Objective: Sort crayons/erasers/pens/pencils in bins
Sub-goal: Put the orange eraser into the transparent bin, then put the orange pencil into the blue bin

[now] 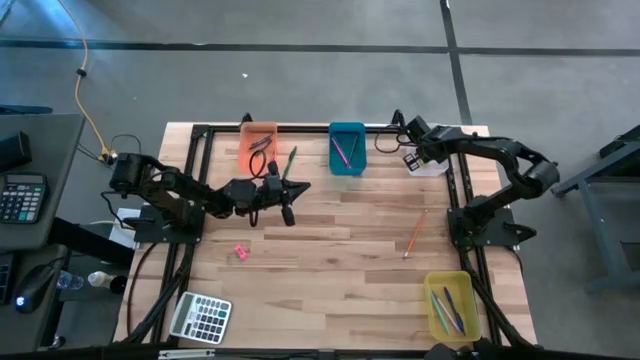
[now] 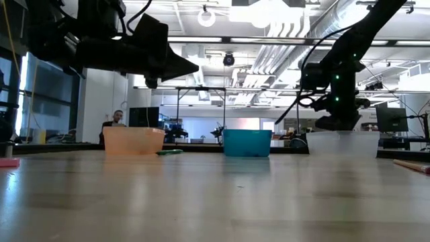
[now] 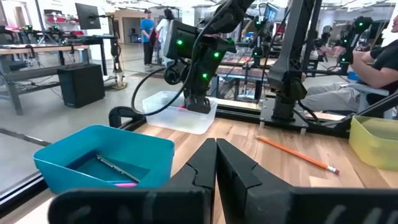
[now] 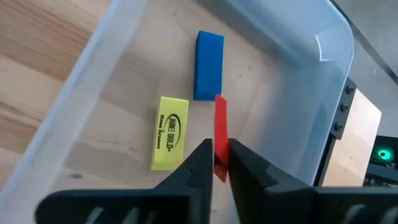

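Observation:
My right gripper [image 4: 219,155] hangs over the clear whitish bin [image 4: 323,43] at the table's far right, shut on a red eraser [image 4: 220,134]. A blue eraser [image 4: 208,65] and a yellow eraser [image 4: 169,132] lie flat on the bin's floor. My left gripper [image 1: 290,212] is shut and empty, held level above the table's middle, near the orange bin [image 1: 258,145]. A pink eraser [image 1: 240,252] lies on the wood at the near left. An orange pencil [image 1: 415,235] lies right of centre, and a green pencil [image 1: 290,160] lies beside the orange bin. My right gripper pinches the red eraser between its two fingertips, at the eraser's near end [image 4: 219,165]. The fingers slant down from above. The eraser stands on edge along the fingers, its far end [image 4: 219,102] sticking out over the bin floor beside the blue eraser.
The teal bin [image 1: 347,147] at the far middle holds thin sticks. The yellow bin [image 1: 450,305] at the near right holds several sticks. A grey calculator [image 1: 200,318] lies at the near left corner. Black frame rails run along the table's edges. People sit beyond the table.

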